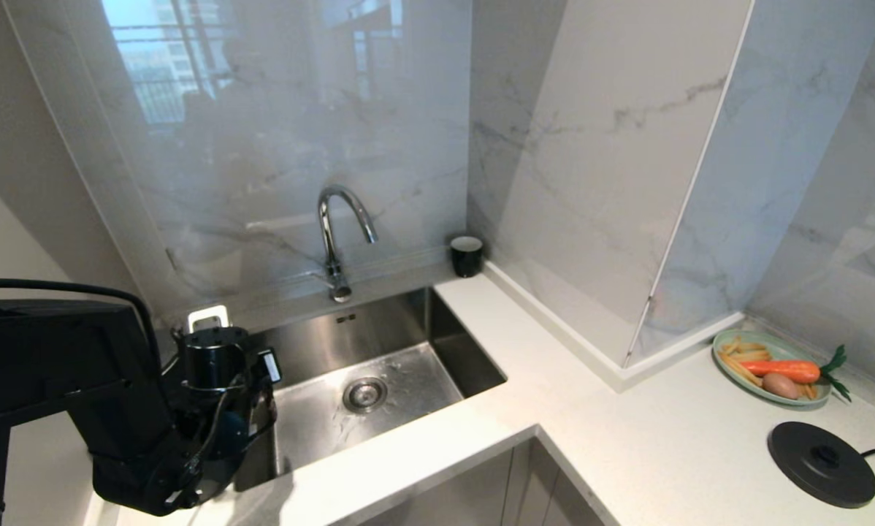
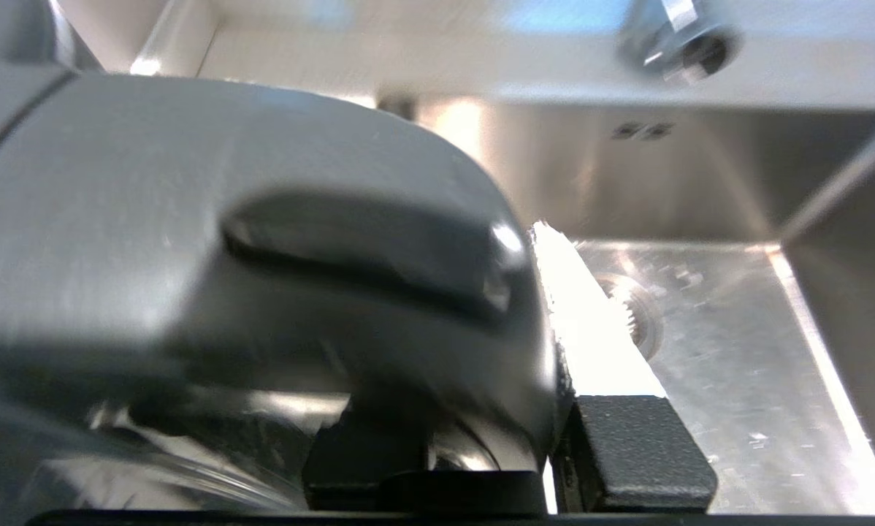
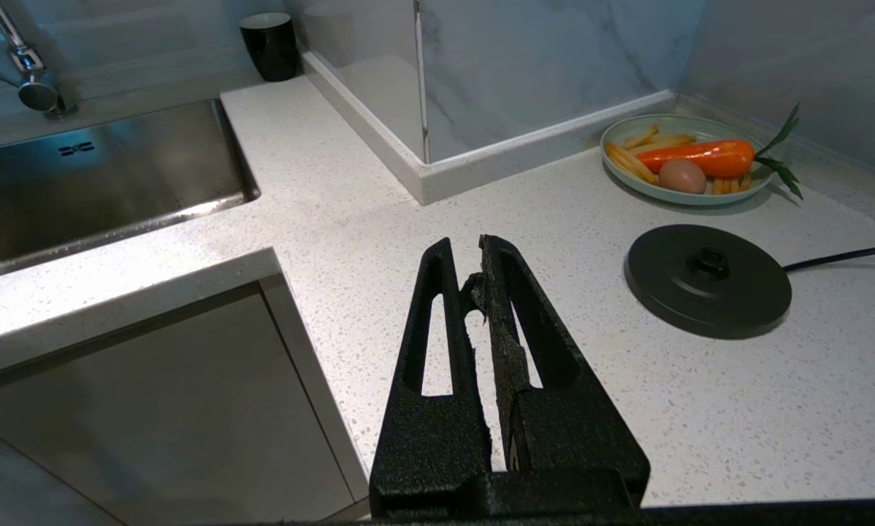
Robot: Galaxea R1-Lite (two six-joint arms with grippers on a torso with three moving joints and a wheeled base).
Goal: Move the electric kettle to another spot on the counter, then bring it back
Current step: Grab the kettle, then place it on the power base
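Note:
The electric kettle fills the left wrist view, a glossy dark handle and top seen very close. My left gripper is shut on that handle, and one of its fingers presses against the handle's side. This is at the left of the sink. In the head view my left arm covers that spot and hides the kettle. My right gripper hangs shut and empty over the pale speckled counter, left of the kettle's black corded base disc.
The steel sink with its tap lies right of the left arm. A black cup stands in the back corner. The base disc and a green plate of vegetables sit on the counter at the right.

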